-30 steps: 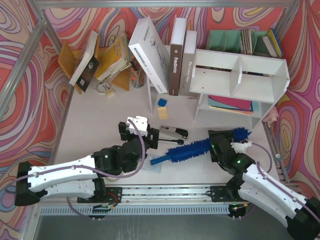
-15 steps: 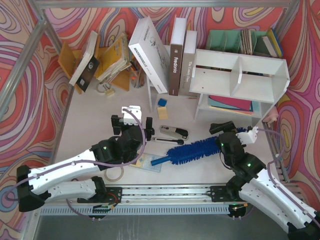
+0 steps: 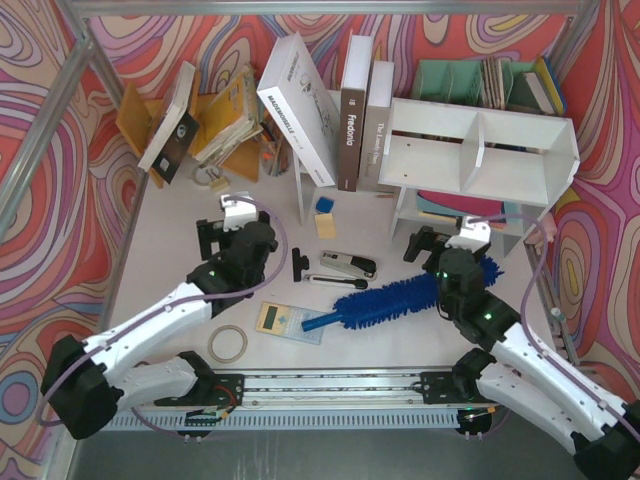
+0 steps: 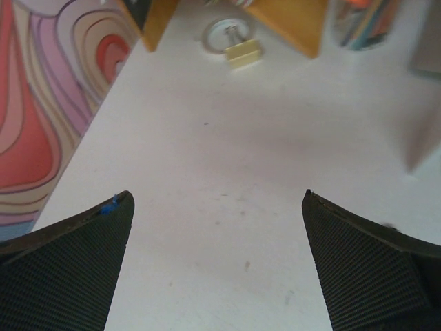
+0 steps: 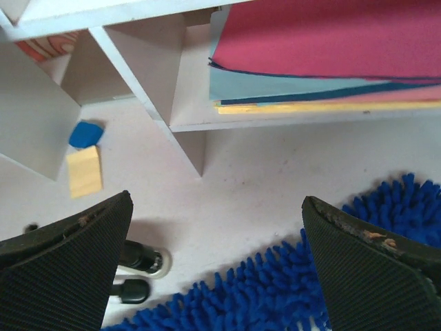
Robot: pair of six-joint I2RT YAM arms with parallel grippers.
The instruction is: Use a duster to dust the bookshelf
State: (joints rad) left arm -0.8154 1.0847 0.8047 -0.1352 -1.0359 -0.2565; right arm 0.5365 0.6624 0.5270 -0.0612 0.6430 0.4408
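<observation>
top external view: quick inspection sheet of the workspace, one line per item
surface: white table, no spills seen
job's things: duster lies flat in front of the bookshelf, unheld
clutter: stapler, tape ring, binder clip, leaning books
grippers: left gripper open over bare table; right gripper open above the duster's head
cables: purple cables run along both arms, no snag seen
surroundings: swirl-patterned walls, metal frame
</observation>
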